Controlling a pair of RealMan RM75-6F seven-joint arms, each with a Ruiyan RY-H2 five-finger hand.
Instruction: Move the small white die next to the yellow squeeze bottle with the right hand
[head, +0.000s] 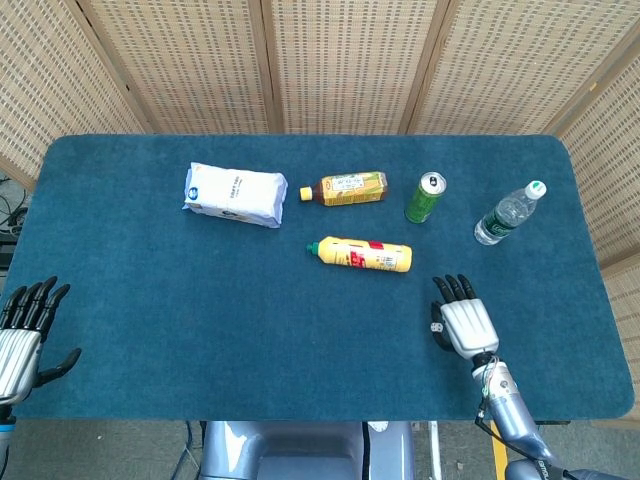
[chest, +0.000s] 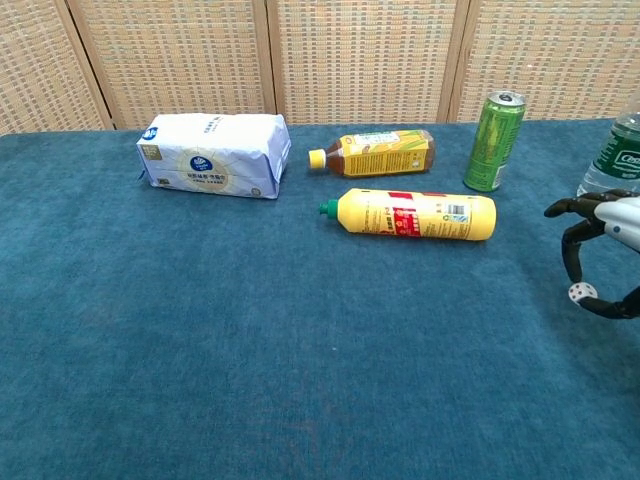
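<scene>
The small white die (chest: 578, 292) is pinched in the fingertips of my right hand (chest: 622, 212), just above the blue cloth at the right edge of the chest view. From the head view the right hand (head: 462, 322) is palm down, below and to the right of the yellow squeeze bottle (head: 362, 254). That bottle (chest: 415, 214) lies on its side with its green cap pointing left, about a hand's width from the die. My left hand (head: 25, 328) hangs open over the table's near left corner.
A white tissue pack (head: 235, 194) lies at the back left. A tea bottle (head: 345, 188) lies behind the yellow one. A green can (head: 425, 198) and a clear water bottle (head: 508, 213) stand at the back right, close to my right hand.
</scene>
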